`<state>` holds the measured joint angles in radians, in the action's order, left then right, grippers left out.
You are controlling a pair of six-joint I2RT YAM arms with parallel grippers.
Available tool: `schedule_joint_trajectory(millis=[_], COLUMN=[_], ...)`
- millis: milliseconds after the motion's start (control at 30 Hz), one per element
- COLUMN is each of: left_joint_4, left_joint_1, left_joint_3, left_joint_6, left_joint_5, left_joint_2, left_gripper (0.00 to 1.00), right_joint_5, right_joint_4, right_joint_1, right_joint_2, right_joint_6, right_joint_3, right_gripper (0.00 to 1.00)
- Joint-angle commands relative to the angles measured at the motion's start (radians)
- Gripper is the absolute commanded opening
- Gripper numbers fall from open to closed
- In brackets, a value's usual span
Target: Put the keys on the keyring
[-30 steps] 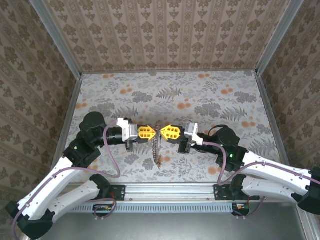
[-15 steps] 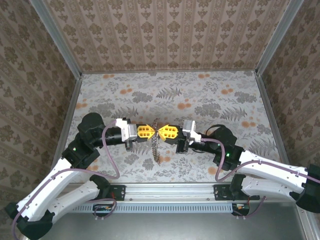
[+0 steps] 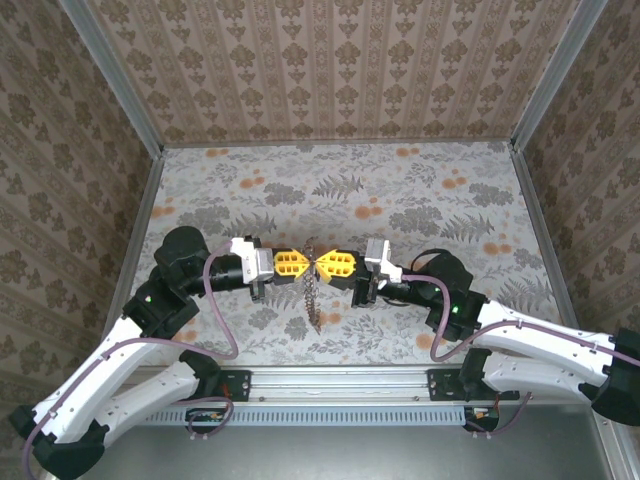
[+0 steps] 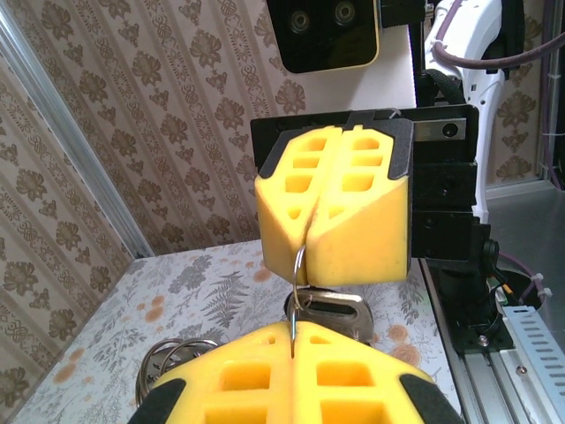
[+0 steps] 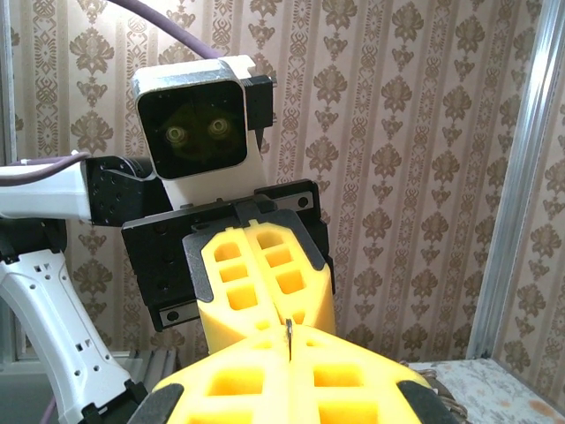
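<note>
My two grippers meet tip to tip above the middle of the table. The left gripper and the right gripper are both shut. A thin wire loop of the keyring is pinched between my left gripper's yellow fingertips and runs into the right gripper's shut fingers. The keyring's chain hangs down from where the tips meet. A flat grey slotted metal piece dangles under the loop. I cannot pick out the keys one by one. From the right wrist, a sliver of ring sticks up from my right gripper.
Several linked steel rings hang low at the left of the left wrist view. The floral table stretches behind the grippers. Patterned walls with metal corner posts close in three sides. A rail runs along the near edge.
The right gripper and its forearm have hardly moved, still meeting the left gripper's tips. Both stay shut and the chain still hangs between them.
</note>
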<state>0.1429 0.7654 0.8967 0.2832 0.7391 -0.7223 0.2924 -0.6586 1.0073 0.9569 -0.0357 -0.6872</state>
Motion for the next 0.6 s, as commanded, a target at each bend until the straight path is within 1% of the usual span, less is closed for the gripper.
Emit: schedule_joint_trajectory(millis=[0,133,567], left_joint_4=[-0.032,-0.032,-0.029], left_joint_1=[0.005,0.005,0.005], left_joint_3=[-0.002,-0.002,-0.002], left_joint_6=[0.017,0.016,0.017], left_joint_5=[0.001,0.003,0.008], left_joint_2=[0.017,0.017,0.020], left_gripper=[0.00,0.00,0.00], right_joint_5=[0.014,0.007,-0.104], right_joint_4=[-0.039,-0.039,-0.030], right_joint_1=[0.006,0.005,0.011], right_joint_2=[0.002,0.003,-0.016], right_joint_6=[0.029,0.030,0.017], right_joint_3=[0.003,0.005,0.023], right_gripper=[0.00,0.00,0.00])
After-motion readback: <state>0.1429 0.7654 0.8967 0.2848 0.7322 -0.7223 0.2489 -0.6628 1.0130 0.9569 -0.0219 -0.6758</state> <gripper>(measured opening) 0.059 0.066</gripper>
